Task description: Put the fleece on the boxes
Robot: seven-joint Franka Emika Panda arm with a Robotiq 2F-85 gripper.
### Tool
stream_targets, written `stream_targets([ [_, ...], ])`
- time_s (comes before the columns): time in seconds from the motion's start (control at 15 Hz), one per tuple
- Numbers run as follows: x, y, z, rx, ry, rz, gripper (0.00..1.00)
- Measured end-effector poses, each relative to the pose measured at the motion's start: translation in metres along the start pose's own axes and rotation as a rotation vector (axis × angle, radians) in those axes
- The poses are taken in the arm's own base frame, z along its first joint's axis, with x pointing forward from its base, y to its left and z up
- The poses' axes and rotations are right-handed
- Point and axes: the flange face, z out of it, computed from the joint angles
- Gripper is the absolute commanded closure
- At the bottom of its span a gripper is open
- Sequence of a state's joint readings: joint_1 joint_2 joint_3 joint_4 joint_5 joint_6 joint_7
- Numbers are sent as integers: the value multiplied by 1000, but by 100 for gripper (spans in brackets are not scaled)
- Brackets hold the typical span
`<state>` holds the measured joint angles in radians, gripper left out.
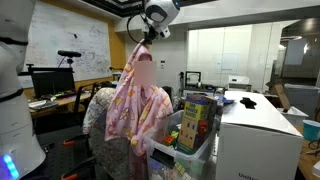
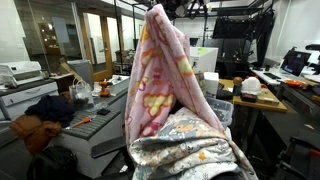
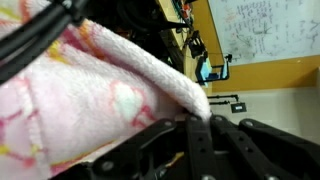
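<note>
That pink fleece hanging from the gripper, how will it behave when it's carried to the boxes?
Probably floppy: the fleece hangs in long folds from the gripper, shut on its top. Likely light for its bulk, since one pinch lifts it. It may swing and snag on the boxes.

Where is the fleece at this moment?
In an exterior view the fleece hangs at centre frame from the shut gripper, picture-left of the boxes and not yet on them.
</note>
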<state>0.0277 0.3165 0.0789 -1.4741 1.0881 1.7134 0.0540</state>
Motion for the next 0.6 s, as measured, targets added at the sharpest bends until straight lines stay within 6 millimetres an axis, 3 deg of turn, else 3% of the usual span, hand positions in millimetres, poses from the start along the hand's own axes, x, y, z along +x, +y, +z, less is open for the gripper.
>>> stream_targets([
  [0.27, 10, -13, -93, 101, 143, 32, 99],
  [0.47, 7, -24, -166, 178, 251, 33, 99],
  [0.6, 1, -30, -203, 223, 306, 34, 99],
])
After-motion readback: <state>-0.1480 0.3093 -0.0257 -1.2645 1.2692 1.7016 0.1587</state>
